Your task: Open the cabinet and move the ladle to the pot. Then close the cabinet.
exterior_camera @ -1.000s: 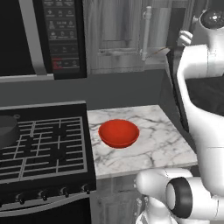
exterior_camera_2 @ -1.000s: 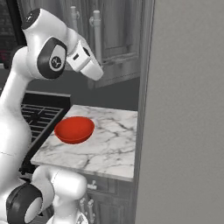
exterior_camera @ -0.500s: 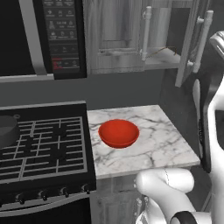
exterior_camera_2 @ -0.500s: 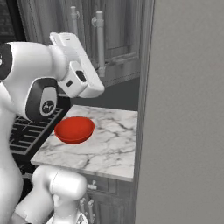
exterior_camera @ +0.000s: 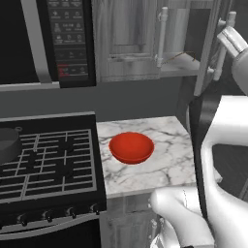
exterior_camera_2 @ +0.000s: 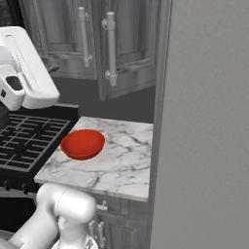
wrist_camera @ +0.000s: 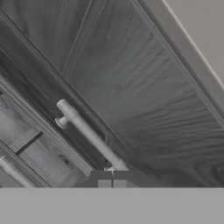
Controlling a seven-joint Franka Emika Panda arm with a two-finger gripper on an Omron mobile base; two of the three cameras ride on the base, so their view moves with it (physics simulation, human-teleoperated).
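Observation:
The cabinet has its left door shut. Its right door stands swung out toward me, and its bar handle sits beside my white wrist. On the shelf inside lies the ladle, slim and brown. The dark pot sits on the stove at the far left edge. In the hand view my gripper is shut, fingertips together at the near end of a door's bar handle. I see nothing held between them.
A red bowl rests on the marble counter below the cabinet. The black stove lies to its left, under the black microwave. A tall grey panel walls off the right side.
The right cabinet door has swung out from the cabinet front. My arm has drawn back toward the base and to the right. The bowl and pot have not moved.

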